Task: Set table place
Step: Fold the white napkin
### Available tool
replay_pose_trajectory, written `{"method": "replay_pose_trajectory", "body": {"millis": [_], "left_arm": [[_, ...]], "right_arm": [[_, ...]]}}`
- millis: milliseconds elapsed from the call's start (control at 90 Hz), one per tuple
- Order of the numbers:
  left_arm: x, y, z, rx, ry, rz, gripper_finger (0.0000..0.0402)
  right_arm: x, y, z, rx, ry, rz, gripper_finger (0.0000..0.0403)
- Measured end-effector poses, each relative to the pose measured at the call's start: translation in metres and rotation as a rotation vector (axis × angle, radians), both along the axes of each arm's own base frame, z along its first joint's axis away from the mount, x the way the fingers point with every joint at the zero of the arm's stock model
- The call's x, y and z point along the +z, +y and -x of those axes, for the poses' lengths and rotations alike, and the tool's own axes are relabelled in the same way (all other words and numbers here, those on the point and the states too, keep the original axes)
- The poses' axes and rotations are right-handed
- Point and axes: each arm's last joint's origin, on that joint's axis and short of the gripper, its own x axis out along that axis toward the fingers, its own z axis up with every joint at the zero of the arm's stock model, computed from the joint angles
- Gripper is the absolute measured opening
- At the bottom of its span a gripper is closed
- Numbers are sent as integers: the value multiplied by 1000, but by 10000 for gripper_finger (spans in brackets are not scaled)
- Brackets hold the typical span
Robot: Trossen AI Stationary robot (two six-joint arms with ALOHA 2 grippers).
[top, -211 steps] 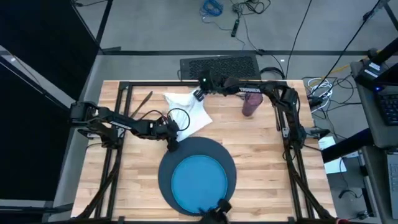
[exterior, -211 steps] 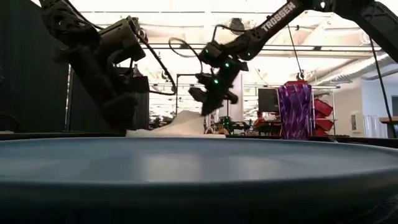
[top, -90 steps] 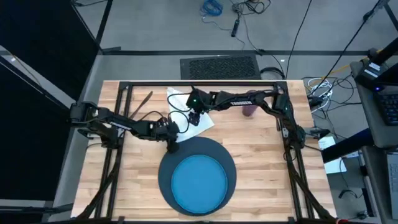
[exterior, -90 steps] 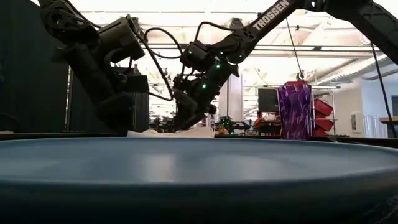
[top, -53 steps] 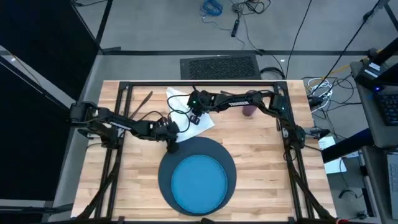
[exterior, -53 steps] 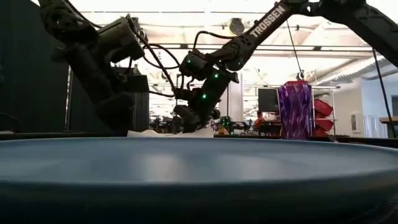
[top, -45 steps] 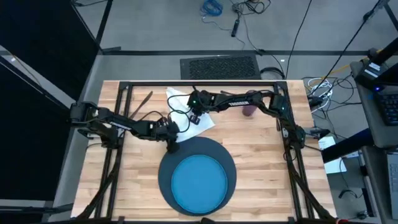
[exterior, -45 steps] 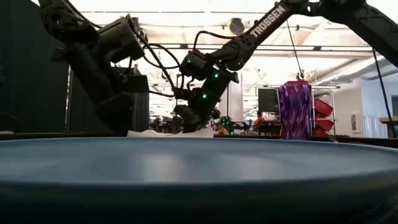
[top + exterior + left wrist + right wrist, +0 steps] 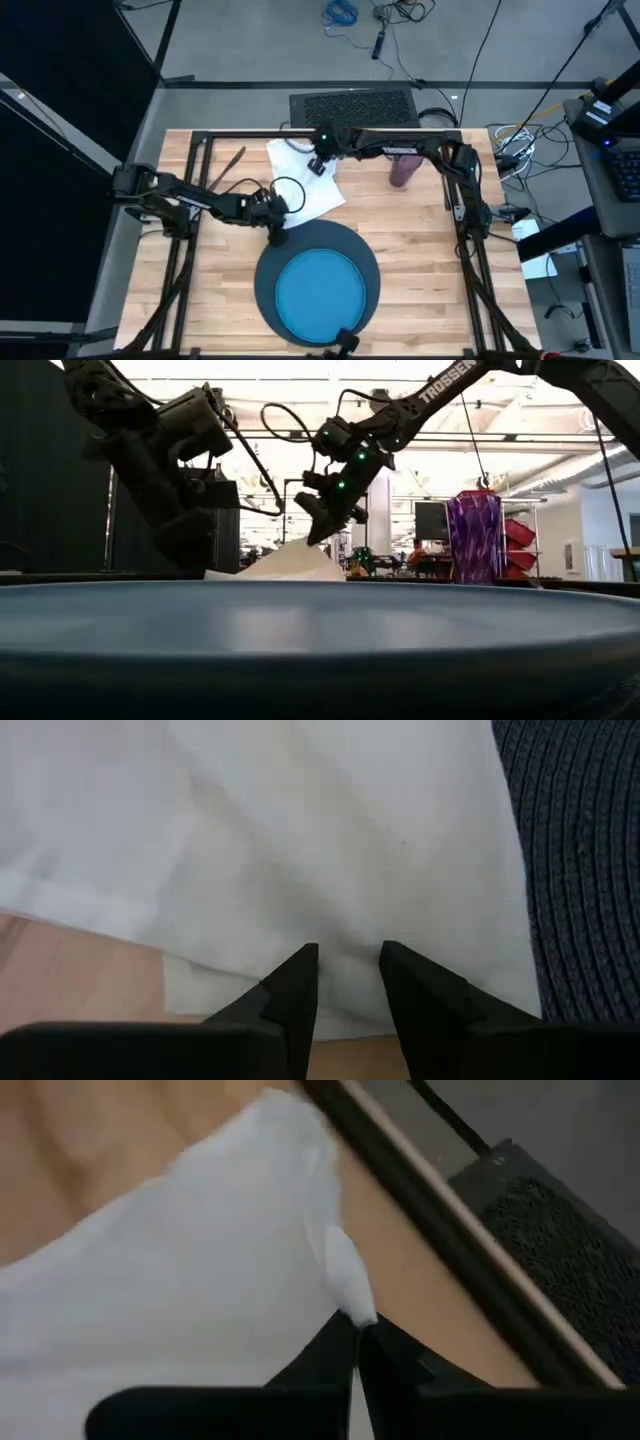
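While the left gripper (image 9: 277, 205) pins the white napkin (image 9: 305, 185) near the mat (image 9: 268, 268), fingers slightly parted, the right gripper (image 9: 318, 163), pinched shut on its twelve-o'clock corner, lifts to unfold it.

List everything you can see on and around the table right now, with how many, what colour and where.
Table: one, pale wood planks with a black frame, centre of the high view.
Mat: one, dark navy, round, near edge of the table.
Plate: one, bright blue, on the mat.
Napkin: one, white, far side of the table, one corner lifted.
Cup: one, purple, upright, far right part of the table.
Utensil: one, thin and dark, far left; which kind cannot be told.
Floor grate: one, dark, beyond the far edge.
Left gripper: slightly parted, down on the napkin's edge beside the mat.
Right gripper: shut on the napkin's raised corner.
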Motion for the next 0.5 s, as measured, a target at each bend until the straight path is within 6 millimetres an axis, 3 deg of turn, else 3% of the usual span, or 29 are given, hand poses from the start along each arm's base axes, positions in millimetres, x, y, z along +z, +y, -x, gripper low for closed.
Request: {"method": "replay_pose_trajectory", "body": {"millis": [256,378,500], "left_arm": [[0,0,0,-6,-2,-2,102],[0,0,0,-2,-1,-24,102],[1,2,0,10,2,-69,102]], "right_arm": [[1,-48,29,-118,-64,-74,0],[0,-55,35,-101,-70,-110,12],[2,-55,33,-72,-95,-98,57]]}}
